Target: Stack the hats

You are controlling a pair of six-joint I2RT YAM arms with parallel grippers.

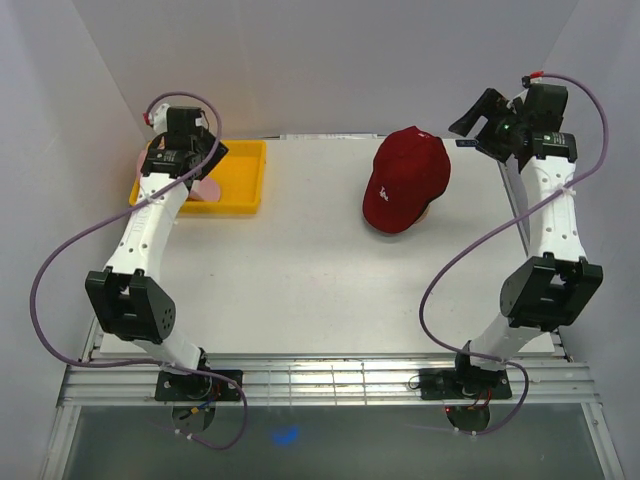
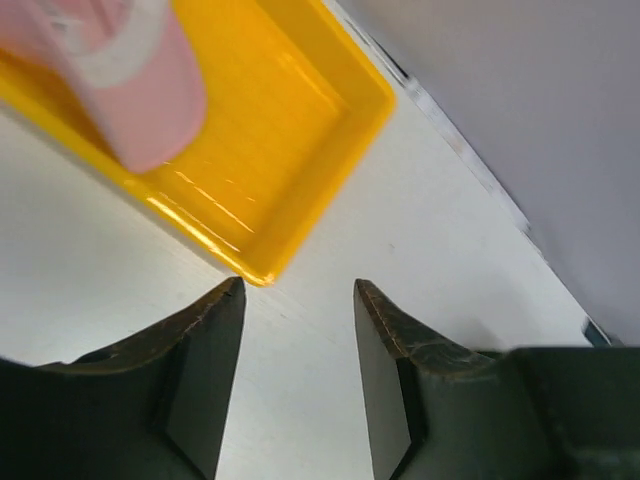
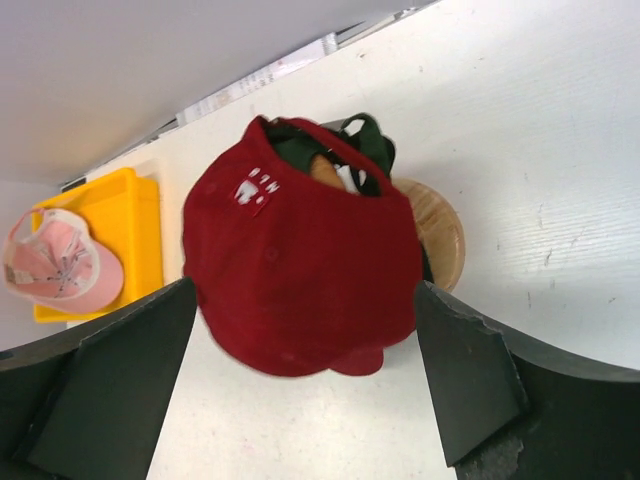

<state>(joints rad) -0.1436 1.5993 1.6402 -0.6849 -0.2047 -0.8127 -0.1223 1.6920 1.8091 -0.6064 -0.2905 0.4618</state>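
Note:
A dark red hat (image 1: 405,180) sits on top of the wooden stand (image 3: 441,226) at the back right of the table. A dark green hat (image 3: 371,141) shows under it in the right wrist view, where the red hat (image 3: 300,270) fills the middle. A pink hat (image 1: 207,188) lies in the yellow tray (image 1: 243,178); it also shows in the left wrist view (image 2: 130,80). No black hat shows. My left gripper (image 1: 212,156) is open and empty over the tray's edge. My right gripper (image 1: 470,122) is open and empty, up and to the right of the red hat.
White walls close in the table on the left, back and right. The yellow tray (image 2: 290,130) stands at the back left corner. The bare white tabletop (image 1: 300,280) runs between the arms.

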